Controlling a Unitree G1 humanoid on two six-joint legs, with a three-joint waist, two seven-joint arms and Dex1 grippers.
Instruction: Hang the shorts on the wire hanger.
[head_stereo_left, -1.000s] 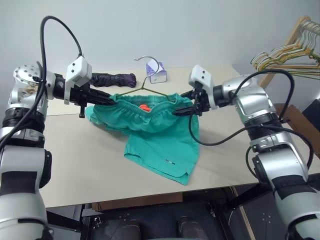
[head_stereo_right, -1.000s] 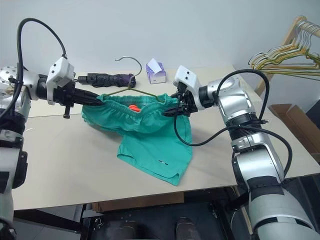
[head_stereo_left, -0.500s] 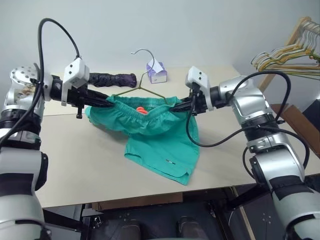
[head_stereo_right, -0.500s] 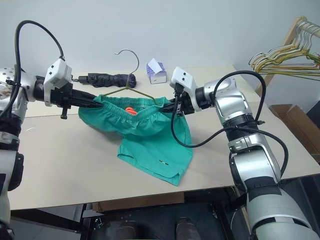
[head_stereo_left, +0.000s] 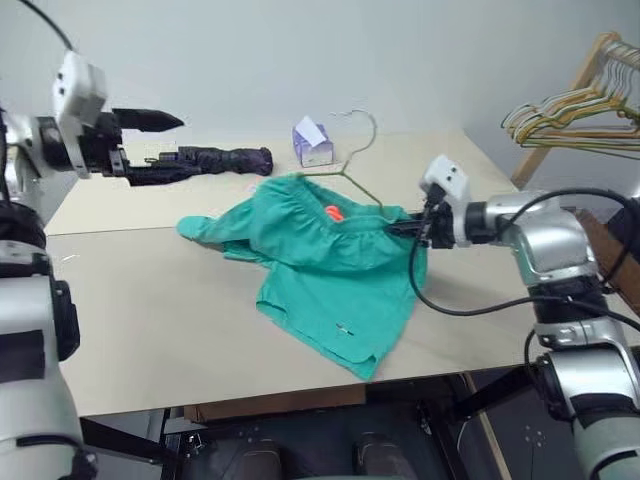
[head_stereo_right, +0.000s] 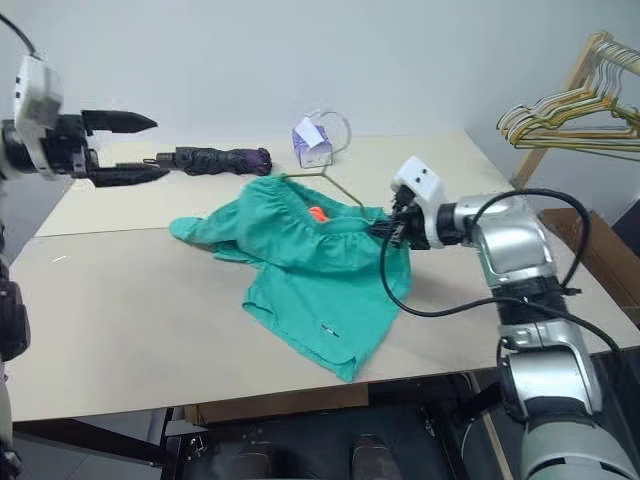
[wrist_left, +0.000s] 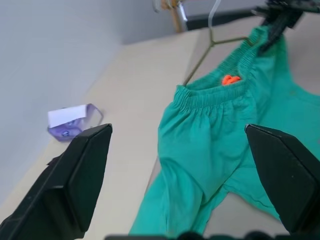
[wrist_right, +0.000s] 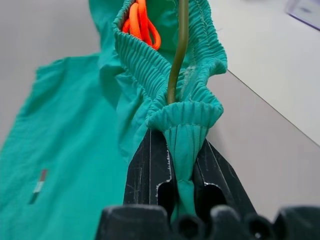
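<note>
Shorts (head_stereo_left: 330, 270): soft matt teal cloth, waistband gathered into fine ribbed elastic, stitching visible in the right wrist view; orange loop tag (wrist_right: 142, 25) looks like smooth cord. Wire hanger (head_stereo_left: 358, 178): thin bare metal wire, dull olive-grey, slight sheen. Table (head_stereo_left: 150, 310): smooth matt beige board, laminate-like. Left gripper (head_stereo_right: 122, 148) fingers: black matt plastic, smooth. Right gripper (wrist_right: 181, 165) fingers: same black plastic, scuffed with fine scratches. Wrist camera housing (head_stereo_left: 445, 180): white glossy plastic. Forearm shells (head_stereo_left: 545, 235): silver, satin finish. Umbrella (head_stereo_left: 215, 160): dark purple crinkled fabric. Tissue box (head_stereo_left: 313, 148): purple printed card, white paper sticking out. Hanger bunch (head_stereo_left: 575, 115): thin coated wire, pale colours; wooden rack (head_stereo_left: 600, 60) behind.
</note>
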